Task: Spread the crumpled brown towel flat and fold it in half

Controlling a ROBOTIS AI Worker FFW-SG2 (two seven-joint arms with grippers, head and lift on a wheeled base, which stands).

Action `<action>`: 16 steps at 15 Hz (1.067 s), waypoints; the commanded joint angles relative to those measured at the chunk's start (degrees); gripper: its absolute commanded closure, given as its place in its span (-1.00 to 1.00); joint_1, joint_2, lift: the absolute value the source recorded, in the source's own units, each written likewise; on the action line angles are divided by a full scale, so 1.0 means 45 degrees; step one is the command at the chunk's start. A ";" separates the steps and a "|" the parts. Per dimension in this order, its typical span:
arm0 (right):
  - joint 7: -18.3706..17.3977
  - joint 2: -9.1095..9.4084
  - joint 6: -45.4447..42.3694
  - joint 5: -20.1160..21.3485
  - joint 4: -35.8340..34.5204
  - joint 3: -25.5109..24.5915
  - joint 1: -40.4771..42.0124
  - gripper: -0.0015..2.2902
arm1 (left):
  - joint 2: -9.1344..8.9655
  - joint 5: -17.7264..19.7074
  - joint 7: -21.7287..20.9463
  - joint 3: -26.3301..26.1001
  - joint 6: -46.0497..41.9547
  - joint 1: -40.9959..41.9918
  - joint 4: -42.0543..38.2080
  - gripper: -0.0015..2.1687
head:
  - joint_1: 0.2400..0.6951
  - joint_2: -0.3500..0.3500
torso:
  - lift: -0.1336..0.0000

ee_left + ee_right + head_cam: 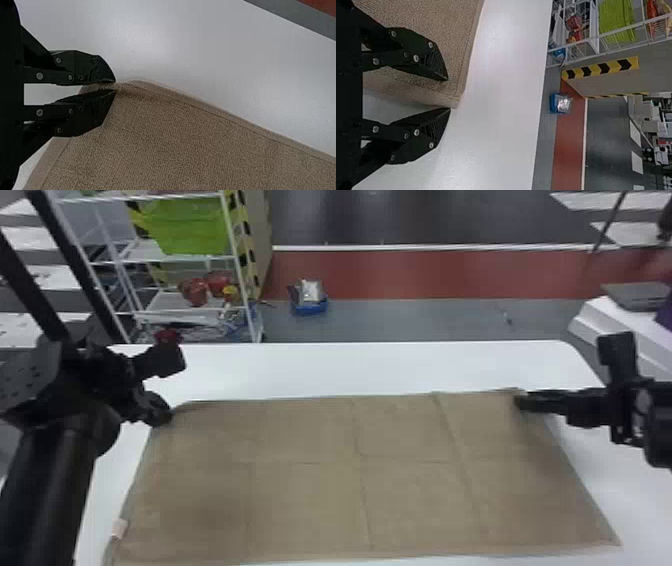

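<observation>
Towel, desk and both arms, each gripper at a far corner of the cloth. The brown towel point(310, 490) is spread nearly flat on the white desk point(350, 365), its long side running across the head view and its surface marked by a grid of creases. A small pale label point(119, 529) projects at its left edge, toward the near side.

Left arm: the black forearm point(45, 485) rises from the bottom edge at the left of the head view; beyond it, the wrist section is angled inward, bringing the left gripper point(166, 417) to the towel's far left corner. In the left wrist view, the fingers of the left gripper point(115, 86) are almost together at their tips, with a thin fold of the corner pinched between them; a gap remains farther back.

Right arm: it enters from the right edge and extends nearly level across the head view, the right gripper point(520, 402) directed inward at the far right corner. In the right wrist view, the fingers of the right gripper point(450, 95) stand widely parted; one overlies the towel, the other lies beside its edge, and the corner reaches between them, unclamped.

Background: a white wire rack point(237, 265) carries a green bin point(192, 227).
</observation>
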 commanded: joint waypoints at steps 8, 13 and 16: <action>0.0020 -0.0051 -0.0741 -0.0125 -0.0202 -0.0353 0.0316 -0.19 | 0.0004 0.0078 -0.0148 0.0417 -0.0591 0.0183 -0.0158 -0.08 | 1.00 0.09 | -1.00; 0.0215 -0.0090 -0.1171 -0.0261 -0.0866 -0.0568 0.0960 -0.18 | 0.0023 0.0469 -0.0207 0.1100 -0.1138 0.1003 -0.1057 0.22 | 1.00 0.09 | -1.00; 0.0293 -0.0051 -0.1171 -0.0339 -0.1277 -0.0568 0.1234 -0.18 | 0.0023 0.0723 -0.0148 0.1120 -0.1177 0.1159 -0.1076 0.23 | 1.00 0.11 | -1.00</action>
